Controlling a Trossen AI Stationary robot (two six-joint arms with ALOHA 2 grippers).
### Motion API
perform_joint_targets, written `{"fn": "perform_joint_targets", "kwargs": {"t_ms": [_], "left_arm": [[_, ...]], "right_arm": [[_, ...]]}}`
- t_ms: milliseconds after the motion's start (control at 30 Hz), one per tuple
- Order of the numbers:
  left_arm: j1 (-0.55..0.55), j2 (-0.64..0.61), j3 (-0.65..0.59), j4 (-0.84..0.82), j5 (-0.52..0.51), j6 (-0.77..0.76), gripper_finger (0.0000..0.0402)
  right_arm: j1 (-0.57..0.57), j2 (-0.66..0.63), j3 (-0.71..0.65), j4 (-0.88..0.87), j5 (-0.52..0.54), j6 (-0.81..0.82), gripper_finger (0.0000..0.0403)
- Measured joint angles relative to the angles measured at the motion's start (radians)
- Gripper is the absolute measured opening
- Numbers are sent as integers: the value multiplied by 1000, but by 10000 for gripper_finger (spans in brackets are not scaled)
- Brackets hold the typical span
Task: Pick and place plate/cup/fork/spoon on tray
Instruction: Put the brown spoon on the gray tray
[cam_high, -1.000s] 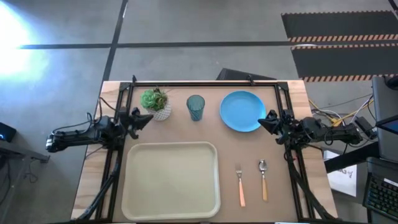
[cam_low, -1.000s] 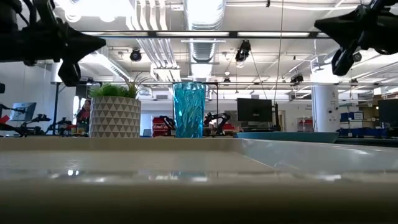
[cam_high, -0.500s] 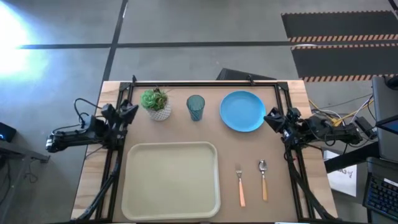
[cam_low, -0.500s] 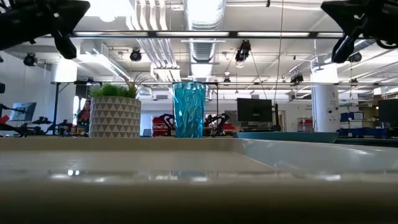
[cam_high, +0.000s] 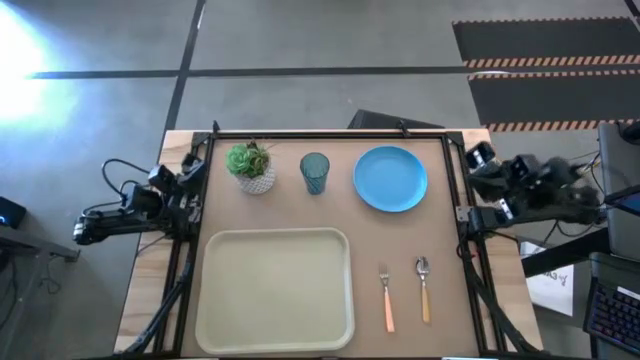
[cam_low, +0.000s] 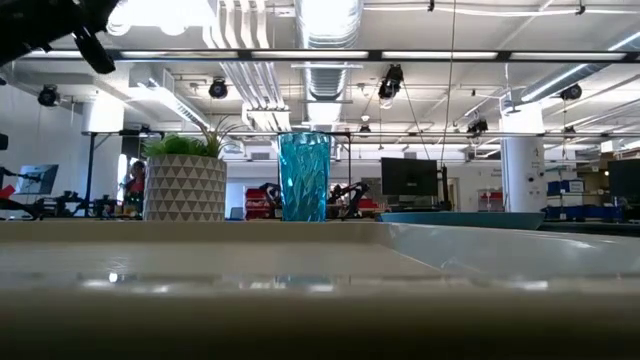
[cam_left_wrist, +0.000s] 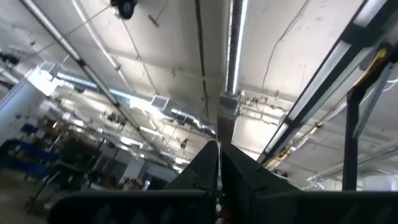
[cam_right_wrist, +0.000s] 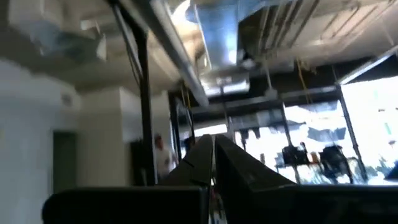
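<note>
A: Desk layout?
B: Tray (cam_high: 276, 288) sits front-left of centre on the desk (cam_high: 470, 300), nothing in it. Plate (cam_high: 390, 178) is at the back right, cup (cam_high: 314, 173) just left of it, and a potted plant (cam_high: 250, 165) left of the cup. All three stand apart in a row behind the tray.

A: Cutlery?
B: Fork (cam_high: 386, 296) and spoon (cam_high: 423, 288) lie side by side right of the tray, heads pointing to the back, handles to the front. Fork is nearer the tray. They don't touch each other.

A: Left pincer?
B: Left pincer (cam_high: 186, 172) is at the desk's left edge, by the frame post, raised and tilted up. Its wrist view shows mostly ceiling, fingers (cam_left_wrist: 205, 163) pressed together, clenched on nothing.

A: Right?
B: Right pincer (cam_high: 479, 157) is off the right edge of the desk, also pointed up at the ceiling. Fingers (cam_right_wrist: 202, 160) meet at the tips, clenched, nothing between them.

A: Low view?
B: Cup (cam_low: 304, 176) and plant pot (cam_low: 184, 186) upright, plate rim (cam_low: 460, 218) low to the right, tray edge (cam_low: 520, 252) in front.
</note>
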Motion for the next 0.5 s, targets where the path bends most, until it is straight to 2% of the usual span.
{"fn": "perform_joint_targets", "kwargs": {"t_ms": [100, 200, 367, 500], "left_arm": [[0, -1, 21, -2, 53, 11, 1], [0, 15, 48, -11, 71, 10, 15], [0, 70, 143, -27, 98, 27, 78], [0, 118, 223, -126, 101, 38, 129]], "right_arm": [[0, 134, 234, -314, 54, -32, 24], [-1, 270, 434, -540, 79, -44, 43], [0, 465, 719, -816, 73, -39, 79], [0, 593, 885, -1105, 83, 56, 103]]}}
